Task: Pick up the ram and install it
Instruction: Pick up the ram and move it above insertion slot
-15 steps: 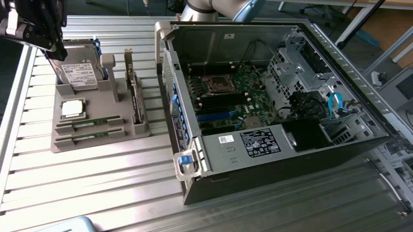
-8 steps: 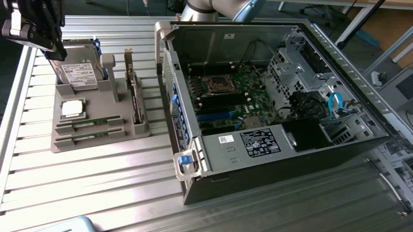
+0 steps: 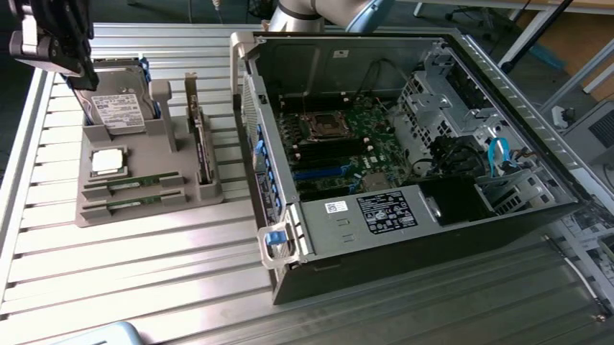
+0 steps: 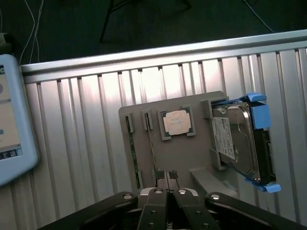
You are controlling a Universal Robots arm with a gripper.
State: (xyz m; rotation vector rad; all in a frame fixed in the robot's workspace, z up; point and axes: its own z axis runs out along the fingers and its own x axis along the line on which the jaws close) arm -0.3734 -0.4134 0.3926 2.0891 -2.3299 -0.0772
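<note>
Two ram sticks lie in slots of the grey holder tray (image 3: 144,162): one ram (image 3: 131,184) and a second (image 3: 131,205) beside it, both thin and green. In the wrist view they appear edge-on as ram (image 4: 132,151) and ram (image 4: 152,148). My gripper (image 3: 85,77) hangs high over the tray's hard-drive end, at the exterior view's upper left. It is well above the sticks and holds nothing. In the wrist view the gripper (image 4: 167,181) has its two fingers pressed together, shut and empty.
The tray also carries a hard drive (image 3: 120,108) in a blue frame, a silver CPU chip (image 3: 108,162) and an upright expansion card (image 3: 198,136). An open PC case (image 3: 278,237) with its motherboard (image 3: 350,144) lies at the exterior view's right. A light-blue device (image 4: 12,120) rests on the slatted table.
</note>
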